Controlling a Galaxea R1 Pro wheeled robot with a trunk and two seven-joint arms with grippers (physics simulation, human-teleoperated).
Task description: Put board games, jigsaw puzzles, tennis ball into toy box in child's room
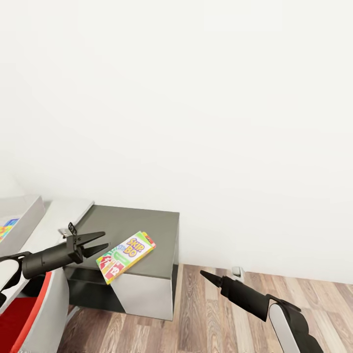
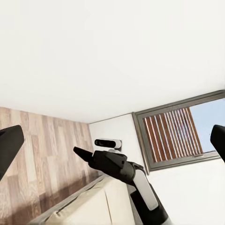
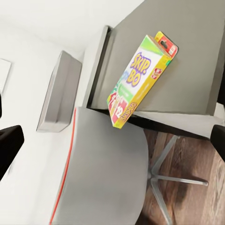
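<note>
The Skip-Bo board game (image 1: pixel 126 256) lay flat on the dark-grey top of the low side unit (image 1: pixel 142 223), skewed, with one corner jutting out over the unit's front edge; the right wrist view showed the same box (image 3: pixel 138 79) overhanging that edge above a grey chair (image 3: pixel 108 168) with a red-trimmed back. The left gripper (image 1: pixel 93 244) hung just beside the game's near corner, its two dark fingers spread apart and nothing between them, not touching the box. The right gripper (image 1: pixel 208 276) hovered over the wood-plank floor (image 1: pixel 211 314), well apart from the unit, its fingers spread wide apart and empty; the left wrist view showed it (image 2: pixel 80 152) too, before a white wall and a grey-framed window (image 2: pixel 180 131). At the head view's left edge stood the white-grey table (image 1: pixel 54 218) bearing the light-grey toy box (image 1: pixel 27 215), in which a bright printed patch (image 1: pixel 6 228), possibly another toy, was too cropped to name.
</note>
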